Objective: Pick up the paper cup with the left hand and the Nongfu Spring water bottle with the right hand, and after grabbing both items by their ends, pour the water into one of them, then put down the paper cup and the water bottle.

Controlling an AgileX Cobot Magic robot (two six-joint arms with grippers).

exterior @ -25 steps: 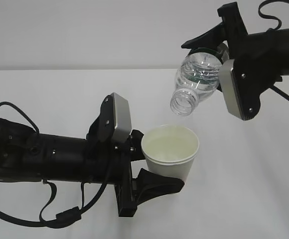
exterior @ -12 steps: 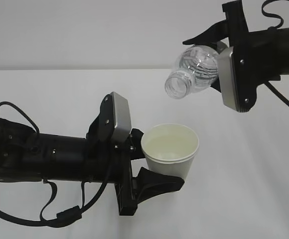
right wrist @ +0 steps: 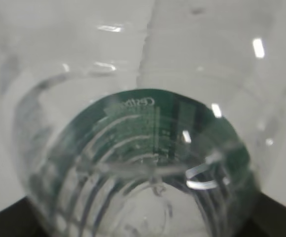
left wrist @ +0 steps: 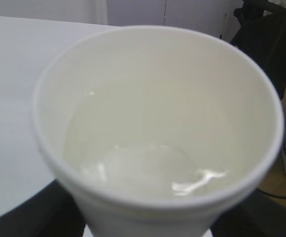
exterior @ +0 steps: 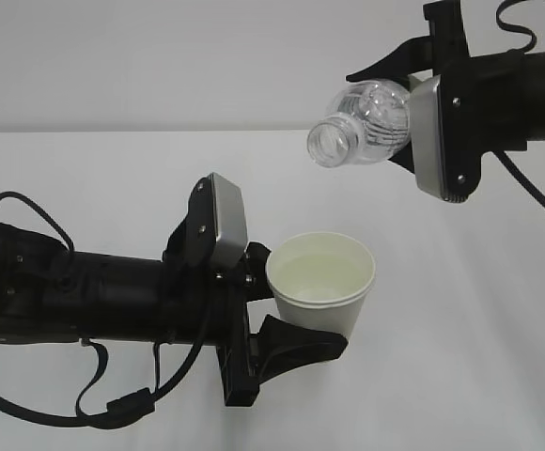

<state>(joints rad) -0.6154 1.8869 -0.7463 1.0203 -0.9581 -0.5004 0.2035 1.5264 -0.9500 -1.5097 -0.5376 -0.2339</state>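
in the exterior view the left pincer (exterior: 287,324) reaches in from the lower left of the frame and clamps the paper cup (exterior: 320,294) by its lower part, holding it upright near the centre, above the white desk (exterior: 103,178). the water (exterior: 321,277) lies pale and still inside the cup, well below the rim, and the left wrist view shows the same liquid (left wrist: 138,160) with bright glints near the bottom. at the upper right the right pincer (exterior: 413,99) grips the nongfu spring water bottle (exterior: 362,122) by its base end, tilted almost level, its open mouth facing left and slightly down, above and apart from the cup. the right wrist view looks through the bottle's clear ribbed body (right wrist: 133,163) at its dark green label.
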